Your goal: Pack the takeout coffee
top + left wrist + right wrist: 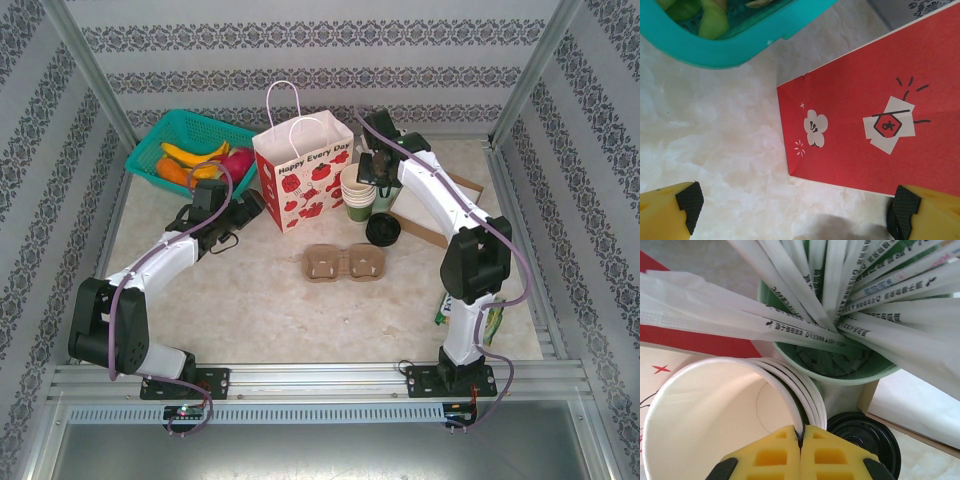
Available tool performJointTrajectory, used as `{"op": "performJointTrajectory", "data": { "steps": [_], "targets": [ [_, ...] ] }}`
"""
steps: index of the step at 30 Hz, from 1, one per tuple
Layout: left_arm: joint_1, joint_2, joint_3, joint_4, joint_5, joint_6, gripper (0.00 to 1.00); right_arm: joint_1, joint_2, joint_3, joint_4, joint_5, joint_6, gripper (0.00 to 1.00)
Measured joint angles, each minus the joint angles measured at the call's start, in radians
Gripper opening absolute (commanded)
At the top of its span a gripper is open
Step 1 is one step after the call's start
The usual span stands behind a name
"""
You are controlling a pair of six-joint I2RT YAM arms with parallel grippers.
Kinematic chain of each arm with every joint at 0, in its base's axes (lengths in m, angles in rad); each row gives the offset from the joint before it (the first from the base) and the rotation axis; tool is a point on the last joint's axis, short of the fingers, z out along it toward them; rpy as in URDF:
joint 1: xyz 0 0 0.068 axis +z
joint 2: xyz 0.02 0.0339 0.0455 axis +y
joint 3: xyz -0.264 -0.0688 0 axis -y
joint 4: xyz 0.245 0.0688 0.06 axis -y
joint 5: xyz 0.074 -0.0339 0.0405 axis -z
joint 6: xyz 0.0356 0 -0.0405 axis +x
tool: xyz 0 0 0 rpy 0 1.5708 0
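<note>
Bright, even light lies flat across the worktop (250,310), shadows faint and soft, the nearest straws (700,305) slightly blurred.

The paper cup (358,210) is dark green outside and white inside. The carrier tray (345,264) is brown, the lid (383,229) black, the basket (148,150) teal. The bag (303,180) is white with red drawings and red sides. The bench (250,310) is cream marble. The left hand (795,210) and right hand (801,440) have yellow fingers.
</note>
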Motion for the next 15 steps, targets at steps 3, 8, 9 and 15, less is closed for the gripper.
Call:
{"op": "performJointTrajectory", "data": {
  "steps": [3,8,9,15],
  "targets": [
    [0.0,-0.002,0.017,-0.012,0.0,0.021,1.0,-0.002,0.0,0.0,0.003,-0.031,-0.007,0.0],
    [0.0,-0.024,0.031,-0.019,0.001,0.042,1.0,-0.009,-0.016,-0.001,0.019,-0.095,-0.009,0.0],
    [0.0,-0.028,0.031,-0.019,0.004,0.045,1.0,-0.013,-0.023,-0.002,0.024,-0.103,-0.009,0.0],
    [0.0,-0.034,0.032,-0.02,0.019,0.049,1.0,-0.031,-0.07,-0.03,0.046,-0.118,-0.01,0.0]
  ]
}}
